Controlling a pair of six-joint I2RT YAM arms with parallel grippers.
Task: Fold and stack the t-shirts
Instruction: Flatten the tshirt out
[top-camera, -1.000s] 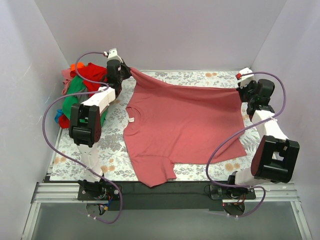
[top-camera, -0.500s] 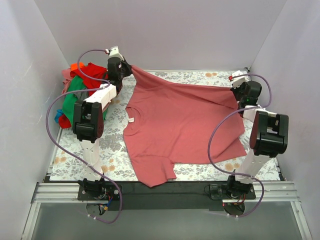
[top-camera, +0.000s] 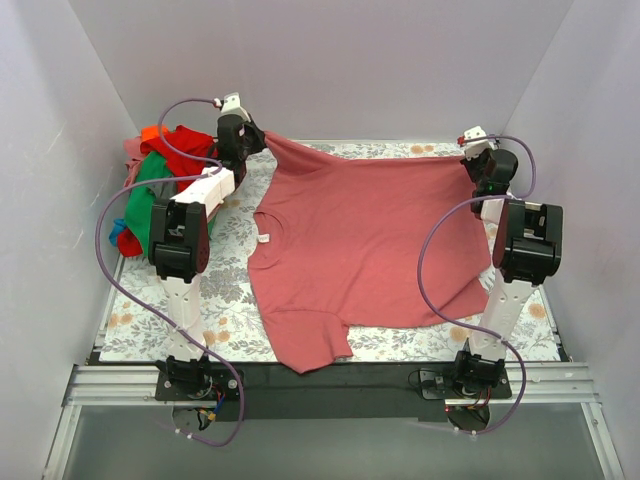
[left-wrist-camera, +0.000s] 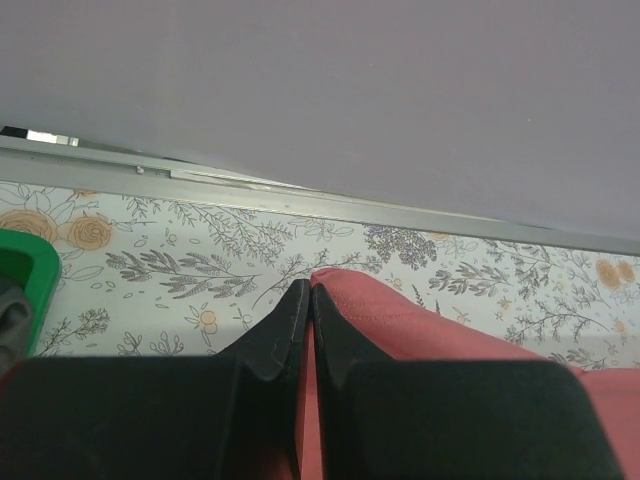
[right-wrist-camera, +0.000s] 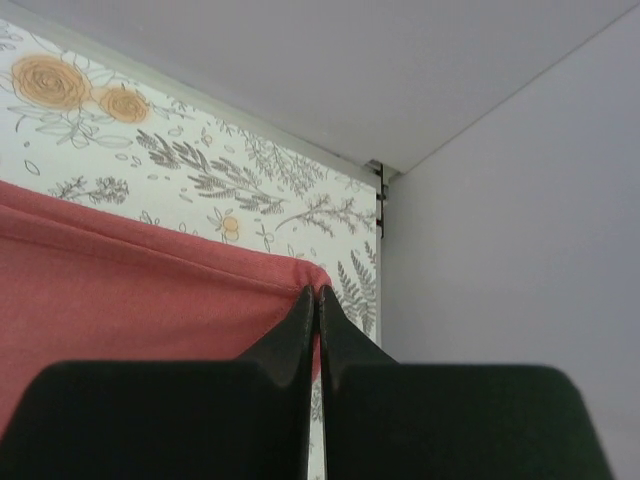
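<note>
Farther back toward the far right corner the right fingers (right-wrist-camera: 308, 305) have been carried, and the far hem of the salmon-pink t-shirt (top-camera: 370, 240) is now stretched straighter. Its two far corners are pinched, one by the closed right fingers, the other by the closed left fingers (left-wrist-camera: 303, 300). The rest is spread flat on the table (top-camera: 225, 290), beside a heap of red and green t-shirts (top-camera: 160, 175) at the far left.

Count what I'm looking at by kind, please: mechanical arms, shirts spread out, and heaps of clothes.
Arms: 2, left arm and right arm
T-shirts spread out: 1, salmon-pink t-shirt
Heaps: 1, heap of t-shirts, its count unclear
Total: 4
</note>
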